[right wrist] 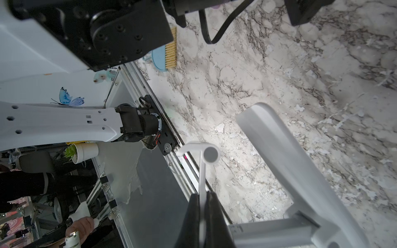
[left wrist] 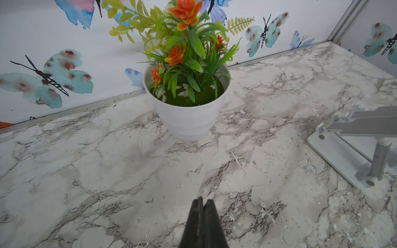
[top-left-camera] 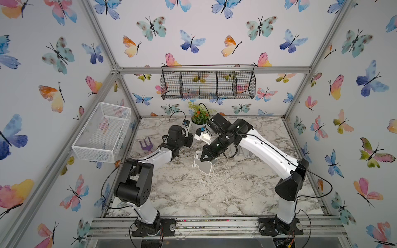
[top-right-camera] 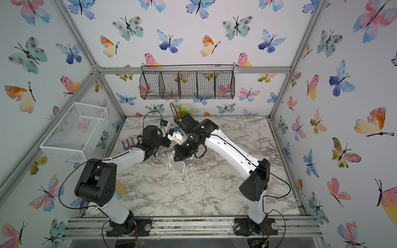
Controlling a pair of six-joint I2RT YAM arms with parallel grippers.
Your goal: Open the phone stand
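Note:
The phone stand is white and grey and hangs tilted well above the marble table near its middle, seen in both top views. My right gripper reaches down from the back right and is shut on it. In the right wrist view the right gripper pinches the stand's thin white plate edge-on, with the wide grey arm beside it. My left gripper is shut and empty above bare marble, facing the plant pot. In the top views its fingertips are hidden under the wrist.
A white base with a silver post stands on the marble right of the pot. A purple garden fork lies at the left, a blue-handled brush under the left elbow. A white mesh basket and black wire basket hang on the walls.

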